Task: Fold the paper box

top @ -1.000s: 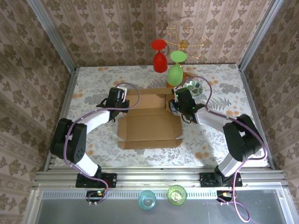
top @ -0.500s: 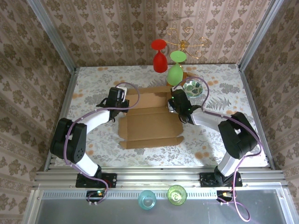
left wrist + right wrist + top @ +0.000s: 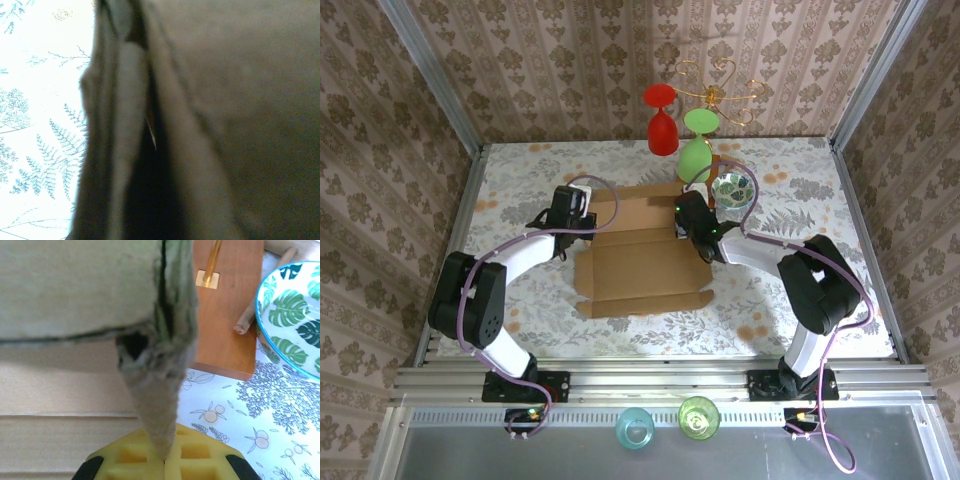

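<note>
The paper box (image 3: 640, 265) lies open in the middle of the table, a plain brown cardboard sheet with raised side flaps. My left gripper (image 3: 582, 226) rests at its left wall; in the left wrist view dark cardboard (image 3: 225, 110) sits right against the lens and hides the fingers. My right gripper (image 3: 688, 222) is at the box's back right corner. In the right wrist view the right gripper (image 3: 165, 460) is shut, and its yellow pads (image 3: 127, 465) pinch a thin edge of a cardboard flap (image 3: 160, 390) that stands up between them.
Just behind the right gripper stands a glass stand on a wooden base (image 3: 227, 305), holding a red glass (image 3: 662, 130) and a green glass (image 3: 695, 158). A leaf-patterned bowl (image 3: 733, 188) sits to the right of it. Two cups (image 3: 637, 428) stand on the near rail.
My right gripper has moved left and slightly away and has just closed on the box's flap. The left arm has stayed put.
</note>
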### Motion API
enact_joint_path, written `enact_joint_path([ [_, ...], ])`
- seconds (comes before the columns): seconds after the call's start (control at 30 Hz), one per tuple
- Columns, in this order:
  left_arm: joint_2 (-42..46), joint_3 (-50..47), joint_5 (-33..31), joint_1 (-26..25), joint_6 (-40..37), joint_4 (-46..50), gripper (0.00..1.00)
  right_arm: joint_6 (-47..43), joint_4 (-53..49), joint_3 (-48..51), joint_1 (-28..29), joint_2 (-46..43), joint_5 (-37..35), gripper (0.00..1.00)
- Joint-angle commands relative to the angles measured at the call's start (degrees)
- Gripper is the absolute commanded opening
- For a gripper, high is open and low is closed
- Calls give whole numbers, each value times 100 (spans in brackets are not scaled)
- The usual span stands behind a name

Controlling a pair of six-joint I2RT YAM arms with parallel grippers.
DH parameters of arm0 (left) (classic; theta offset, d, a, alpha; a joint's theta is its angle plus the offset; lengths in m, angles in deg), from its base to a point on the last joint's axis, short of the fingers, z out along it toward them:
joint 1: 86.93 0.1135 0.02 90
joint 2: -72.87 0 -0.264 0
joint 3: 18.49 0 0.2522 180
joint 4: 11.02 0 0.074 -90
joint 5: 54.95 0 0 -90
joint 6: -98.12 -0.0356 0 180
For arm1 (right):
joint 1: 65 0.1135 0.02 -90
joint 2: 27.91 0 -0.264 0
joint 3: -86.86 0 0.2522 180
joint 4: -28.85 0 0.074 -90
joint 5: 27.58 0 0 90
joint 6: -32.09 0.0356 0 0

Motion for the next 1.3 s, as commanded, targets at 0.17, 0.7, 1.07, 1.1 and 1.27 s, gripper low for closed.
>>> enact_joint_path([
  [0.17, -70, 236, 93, -54, 116, 201, 0, 1691, -2822, -1291, 535, 626, -2063, 0],
  [0.7, -188, 349, 412, -21, 145, 407, 11, 2110, -3257, -1258, 560, 432, -1439, 0],
  [1.07, -667, 574, 548, 130, 1, 395, 18, 1959, -3079, -1266, 477, 478, -1020, 0],
  [1.1, -708, 597, 508, 121, 2, 435, 16, 1967, -3090, -1275, 467, 487, -993, 0],
  [1.27, -831, 731, 58, 57, 1, 713, 0, 2084, -3197, -1357, 423, 499, -902, 0],
])
